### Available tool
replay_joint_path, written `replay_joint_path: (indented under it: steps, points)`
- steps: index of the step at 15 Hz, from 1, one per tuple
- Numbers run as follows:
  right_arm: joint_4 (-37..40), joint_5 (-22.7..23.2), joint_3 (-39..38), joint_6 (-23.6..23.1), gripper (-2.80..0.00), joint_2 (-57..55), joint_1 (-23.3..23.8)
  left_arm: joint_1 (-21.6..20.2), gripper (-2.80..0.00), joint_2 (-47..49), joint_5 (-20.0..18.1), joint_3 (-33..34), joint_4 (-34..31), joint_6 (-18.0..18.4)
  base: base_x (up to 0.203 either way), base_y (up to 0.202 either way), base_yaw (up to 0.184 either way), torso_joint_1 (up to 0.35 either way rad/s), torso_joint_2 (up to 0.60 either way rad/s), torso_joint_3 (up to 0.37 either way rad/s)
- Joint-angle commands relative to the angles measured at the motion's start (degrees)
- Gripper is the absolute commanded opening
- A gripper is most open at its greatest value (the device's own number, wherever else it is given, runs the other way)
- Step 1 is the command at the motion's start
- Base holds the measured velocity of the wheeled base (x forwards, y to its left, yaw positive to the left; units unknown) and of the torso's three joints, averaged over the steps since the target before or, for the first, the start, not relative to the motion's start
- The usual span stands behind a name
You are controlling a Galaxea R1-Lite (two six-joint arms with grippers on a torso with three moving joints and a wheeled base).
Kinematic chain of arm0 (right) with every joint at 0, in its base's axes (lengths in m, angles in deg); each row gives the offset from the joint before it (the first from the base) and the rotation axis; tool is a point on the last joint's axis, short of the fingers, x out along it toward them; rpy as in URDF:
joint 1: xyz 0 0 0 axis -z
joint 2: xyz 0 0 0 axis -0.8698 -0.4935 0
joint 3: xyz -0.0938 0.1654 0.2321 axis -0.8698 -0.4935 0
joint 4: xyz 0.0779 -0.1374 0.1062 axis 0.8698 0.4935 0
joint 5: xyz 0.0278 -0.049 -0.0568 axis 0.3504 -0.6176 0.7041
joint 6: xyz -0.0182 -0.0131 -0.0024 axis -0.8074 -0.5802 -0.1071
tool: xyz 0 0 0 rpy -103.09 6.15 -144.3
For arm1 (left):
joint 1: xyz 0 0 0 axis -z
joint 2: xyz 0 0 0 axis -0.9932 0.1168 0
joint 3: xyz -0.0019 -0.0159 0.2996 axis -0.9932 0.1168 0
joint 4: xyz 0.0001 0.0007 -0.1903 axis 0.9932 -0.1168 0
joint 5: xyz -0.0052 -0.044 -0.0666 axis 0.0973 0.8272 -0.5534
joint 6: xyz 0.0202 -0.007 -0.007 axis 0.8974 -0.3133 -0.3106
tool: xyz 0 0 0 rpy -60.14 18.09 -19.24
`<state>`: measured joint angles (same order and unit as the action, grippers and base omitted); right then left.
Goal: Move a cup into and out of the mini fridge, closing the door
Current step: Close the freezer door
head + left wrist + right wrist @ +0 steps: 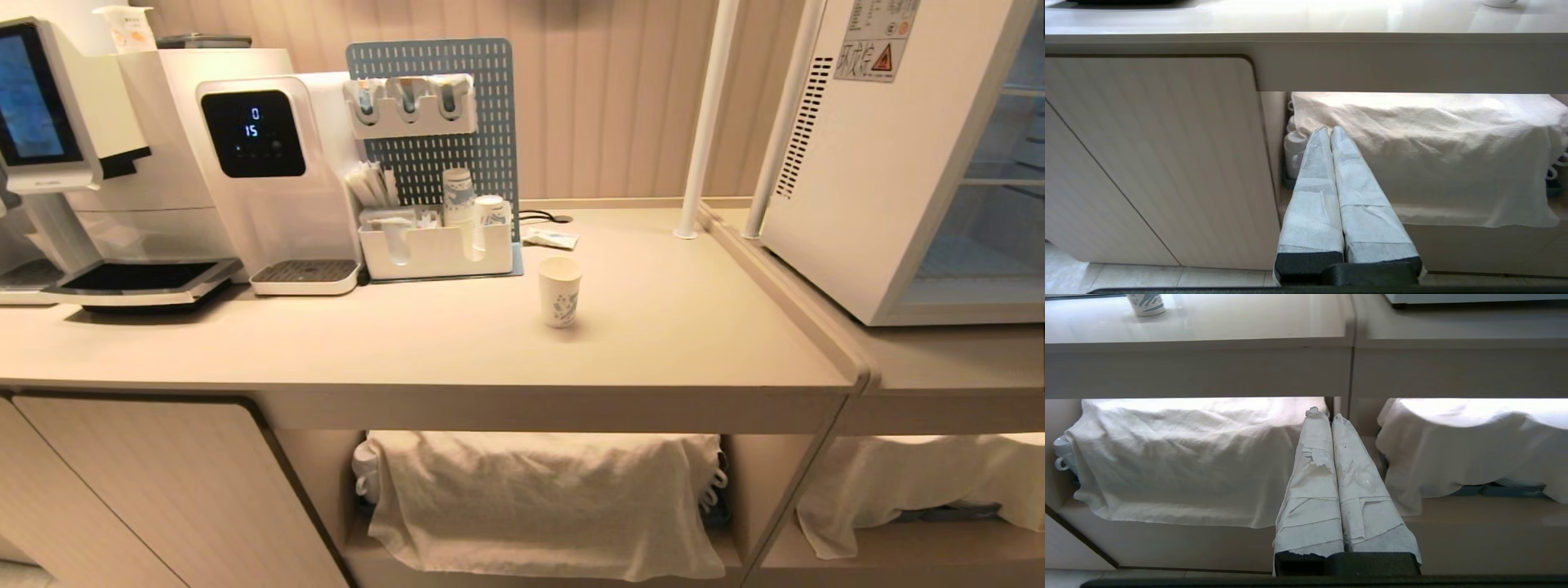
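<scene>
Both end effectors are moving low in front of the bench (pixel 424 351), below its edge: the left end effector (pixel 1329 131) and the right end effector (pixel 1330 416) are each clenched on nothing, facing the cloth-draped shelf (pixel 539 498). The cup (pixel 560 291) stands upright on the bench, above and well beyond both, nearer the right one. The fridge (pixel 865 163) sits farther right; its door cannot be made out. For a clean first grasp, the right end effector should probably be raised, released wide, and brought level around the cup's middle.
</scene>
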<state>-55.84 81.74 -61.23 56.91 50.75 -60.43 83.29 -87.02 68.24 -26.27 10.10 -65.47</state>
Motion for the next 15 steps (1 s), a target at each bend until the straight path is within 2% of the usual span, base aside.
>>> replay_joint_path:
  steps: [1, 15]
  points:
    - [-0.04, 0.11, 0.0, -0.05, -2.8, -0.07, 0.0, 0.0, -2.8, 0.07, 0.04, -0.01, -0.01, 0.0, 0.0, -0.193, 0.0, 0.007, 0.01, 0.002]
    - [-0.04, 0.11, 0.0, -0.14, -2.8, -0.07, 0.0, 0.0, -2.8, 0.07, -0.31, -0.01, -0.09, 1.14, 0.0, -0.195, 0.0, 0.002, 0.0, 0.003]
